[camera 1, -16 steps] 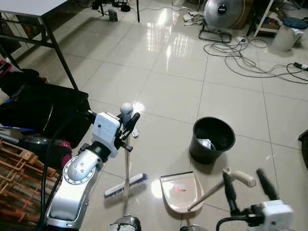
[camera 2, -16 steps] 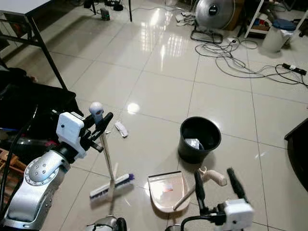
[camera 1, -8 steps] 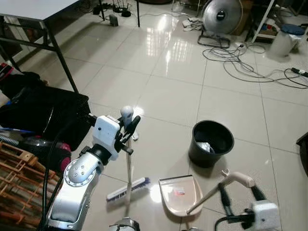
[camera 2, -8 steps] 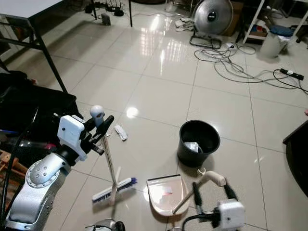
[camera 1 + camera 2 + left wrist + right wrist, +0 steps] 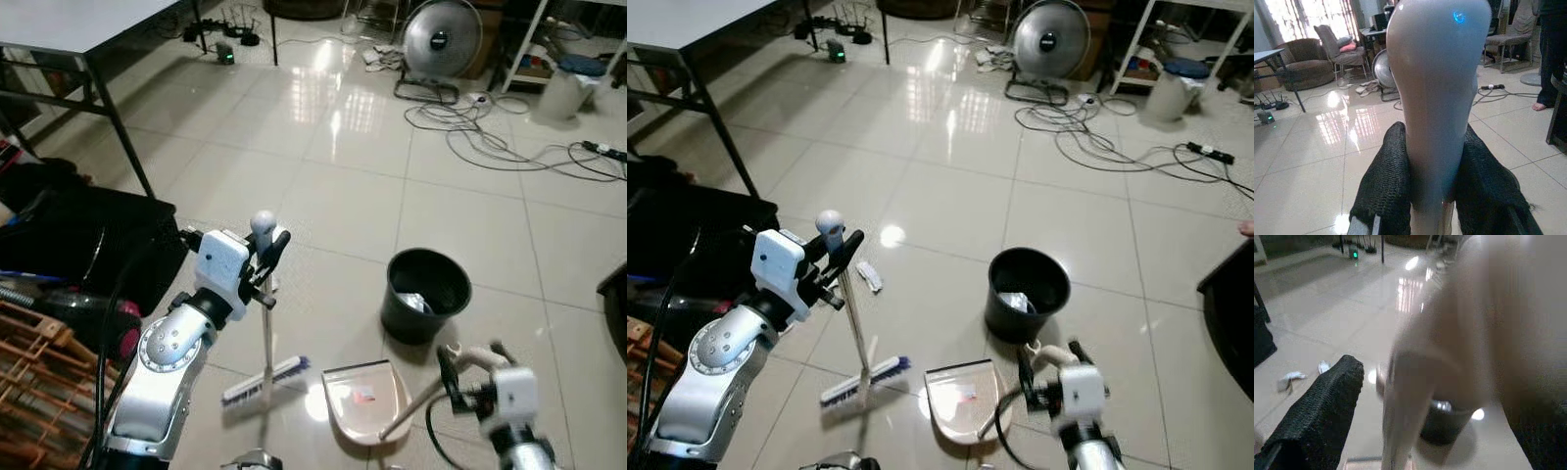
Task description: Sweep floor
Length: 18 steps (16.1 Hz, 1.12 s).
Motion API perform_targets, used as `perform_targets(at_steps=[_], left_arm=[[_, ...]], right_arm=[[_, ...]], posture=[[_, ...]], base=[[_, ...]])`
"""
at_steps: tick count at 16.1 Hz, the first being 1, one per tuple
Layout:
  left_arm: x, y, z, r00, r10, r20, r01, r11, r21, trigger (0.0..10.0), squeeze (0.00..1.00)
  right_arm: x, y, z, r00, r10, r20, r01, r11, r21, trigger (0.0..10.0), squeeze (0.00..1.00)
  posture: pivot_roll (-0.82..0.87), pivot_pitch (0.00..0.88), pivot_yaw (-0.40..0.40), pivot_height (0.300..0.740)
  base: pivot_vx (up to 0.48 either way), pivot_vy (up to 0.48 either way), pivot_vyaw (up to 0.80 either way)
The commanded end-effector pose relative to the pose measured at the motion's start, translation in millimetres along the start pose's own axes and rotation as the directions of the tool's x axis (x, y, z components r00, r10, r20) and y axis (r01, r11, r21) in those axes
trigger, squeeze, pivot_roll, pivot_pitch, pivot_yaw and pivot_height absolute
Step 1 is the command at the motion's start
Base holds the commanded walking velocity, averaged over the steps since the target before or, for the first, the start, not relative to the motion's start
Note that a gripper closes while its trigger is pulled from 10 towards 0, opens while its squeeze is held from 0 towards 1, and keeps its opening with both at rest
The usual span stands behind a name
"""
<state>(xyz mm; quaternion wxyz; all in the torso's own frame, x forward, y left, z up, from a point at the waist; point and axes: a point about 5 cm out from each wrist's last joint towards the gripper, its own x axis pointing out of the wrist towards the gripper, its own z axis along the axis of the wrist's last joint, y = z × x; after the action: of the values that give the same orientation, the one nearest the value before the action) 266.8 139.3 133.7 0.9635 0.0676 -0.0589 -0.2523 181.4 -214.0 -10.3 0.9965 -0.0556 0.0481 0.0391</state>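
Left gripper (image 5: 265, 257) clamped on upright grey-handled broom (image 5: 266, 338), bristles on glossy tile floor (image 5: 362, 186). Right gripper (image 5: 473, 370) closing around beige dustpan (image 5: 364, 399) handle; grip unclear. Crumpled white scrap (image 5: 868, 275) lies beyond broom. Keep pan lip flat, sweep gently toward it.

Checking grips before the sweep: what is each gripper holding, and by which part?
The left gripper is shut on the broom just below its rounded handle top. The right gripper sits around the dustpan handle's curved end; whether it is clamped cannot be told.
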Motion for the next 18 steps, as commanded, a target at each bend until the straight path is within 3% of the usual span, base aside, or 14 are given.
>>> perform_targets(at_steps=[1,3,4,6,10,18], left_arm=[[1.3,1.5,6,0.999,0.002,0.033,-0.003,1.0,0.022,10.0,0.0],[1.2,1.1,6,0.999,0.0,0.032,-0.001,1.0,0.022,10.0,0.0],[0.0,1.7,6,0.999,0.007,0.032,-0.007,1.0,0.022,10.0,0.0],[-1.2,1.8,5,0.999,0.008,0.031,-0.009,1.0,0.023,10.0,0.0],[-1.5,-0.6,5,1.0,0.006,0.029,-0.007,1.0,0.018,10.0,0.0],[0.8,-3.0,6,1.0,-0.008,0.029,0.007,1.0,0.017,10.0,0.0]], right_arm=[[0.2,-0.1,0,1.0,0.023,0.007,-0.023,1.0,-0.019,10.0,0.0],[9.7,4.3,6,0.997,0.069,0.04,-0.067,0.997,-0.042,10.0,0.0],[15.9,11.6,22,0.987,0.106,0.12,-0.1,0.993,-0.059,4.5,0.0],[14.8,16.5,26,0.982,0.123,0.141,-0.116,0.991,-0.059,0.0,0.0],[9.1,26.8,35,0.977,0.126,0.172,-0.12,0.992,-0.049,0.0,0.0],[-0.4,26.5,43,0.987,0.067,0.144,-0.065,0.998,-0.016,0.0,0.0]], posture=[[0.06,0.055,0.02,0.74],[0.06,0.057,0.016,0.74],[0.06,0.059,0.014,0.74],[0.06,0.061,0.014,0.74],[0.06,0.066,0.015,0.74],[0.05,0.077,0.015,0.74]], base=[[0.0,0.0,0.0],[0.0,0.0,0.0],[0.0,0.0,0.0],[0.0,0.0,0.0],[0.0,0.0,0.0],[0.0,0.0,0.0]])
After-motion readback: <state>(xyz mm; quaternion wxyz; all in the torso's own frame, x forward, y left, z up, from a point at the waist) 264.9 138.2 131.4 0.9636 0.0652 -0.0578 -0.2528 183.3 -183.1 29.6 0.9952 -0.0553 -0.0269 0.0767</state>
